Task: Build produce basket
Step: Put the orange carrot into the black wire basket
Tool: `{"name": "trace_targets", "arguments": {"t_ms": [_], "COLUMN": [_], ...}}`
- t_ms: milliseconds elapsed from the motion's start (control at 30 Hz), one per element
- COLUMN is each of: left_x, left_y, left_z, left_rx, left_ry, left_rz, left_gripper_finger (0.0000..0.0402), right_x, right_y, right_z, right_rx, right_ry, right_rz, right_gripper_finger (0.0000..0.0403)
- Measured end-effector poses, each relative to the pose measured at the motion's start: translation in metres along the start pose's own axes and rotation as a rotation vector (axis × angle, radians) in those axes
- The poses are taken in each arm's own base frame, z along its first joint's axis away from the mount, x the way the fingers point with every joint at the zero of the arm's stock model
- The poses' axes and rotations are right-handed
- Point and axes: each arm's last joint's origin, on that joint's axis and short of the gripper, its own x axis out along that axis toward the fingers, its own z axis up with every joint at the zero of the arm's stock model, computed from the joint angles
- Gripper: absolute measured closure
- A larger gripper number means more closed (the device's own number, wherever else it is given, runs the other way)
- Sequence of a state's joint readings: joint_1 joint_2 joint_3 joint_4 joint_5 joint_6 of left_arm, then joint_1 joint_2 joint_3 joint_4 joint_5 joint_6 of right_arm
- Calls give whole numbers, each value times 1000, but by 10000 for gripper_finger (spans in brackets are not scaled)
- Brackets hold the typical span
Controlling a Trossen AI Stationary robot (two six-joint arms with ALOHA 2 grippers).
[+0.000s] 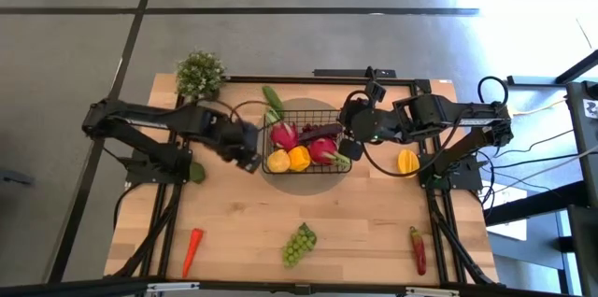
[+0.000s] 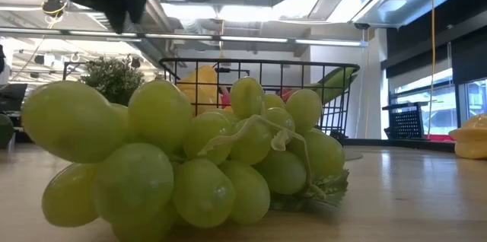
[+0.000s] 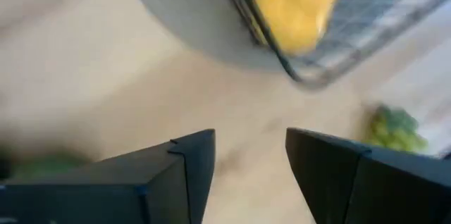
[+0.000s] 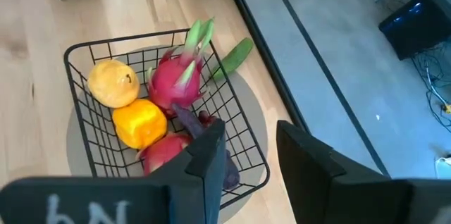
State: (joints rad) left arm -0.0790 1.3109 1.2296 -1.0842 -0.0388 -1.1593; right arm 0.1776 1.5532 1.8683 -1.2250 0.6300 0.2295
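Observation:
The black wire basket [image 1: 308, 103] stands on a grey round mat mid-table. It holds a lemon [image 4: 113, 83], a yellow pepper [image 4: 139, 125], two pink dragon fruits [image 4: 176, 83] and a purple piece [image 4: 190, 120]. A green cucumber [image 4: 232, 58] lies just outside its far rim. My left gripper [image 1: 250, 160] hangs open beside the basket's left near corner [image 3: 296, 76], with only table between its fingers [image 3: 250, 160]. My right gripper [image 1: 348, 138] is open over the basket's right side [image 4: 250, 153]; one finger stands in front of the purple piece.
Green grapes [image 1: 299, 244] lie near the table's near edge and fill the low view [image 2: 190, 158]. An orange carrot [image 1: 192, 248] lies near-left and a red chili [image 1: 418, 250] near-right. A yellow piece [image 1: 407, 161] sits right of the basket, and a potted plant [image 1: 200, 73] far-left.

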Motion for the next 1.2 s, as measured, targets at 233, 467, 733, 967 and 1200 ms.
{"name": "trace_targets", "arguments": {"t_ms": [233, 467, 733, 967, 1200], "left_x": [-4, -11, -19, -13, 9], "left_y": [1, 0, -1, -3, -9], "left_z": [-41, -78, -126, -178, -221], "left_rx": [-104, -123, -178, -215, -228], "left_ry": [221, 348, 401, 400, 338], "left_rz": [93, 163, 216, 299, 325], "left_gripper_finger": [241, 241, 241, 241, 241], "right_x": [0, 0, 0, -1, -2], "right_y": [1, 3, 4, 6, 12], "right_z": [0, -1, -1, 0, 2], "right_rx": [-1, 1, 28, 30, 7], "right_ry": [9, 24, 34, 33, 39], "right_rz": [37, 105, 142, 208, 384], "right_gripper_finger": [281, 281, 281, 281, 281]}}
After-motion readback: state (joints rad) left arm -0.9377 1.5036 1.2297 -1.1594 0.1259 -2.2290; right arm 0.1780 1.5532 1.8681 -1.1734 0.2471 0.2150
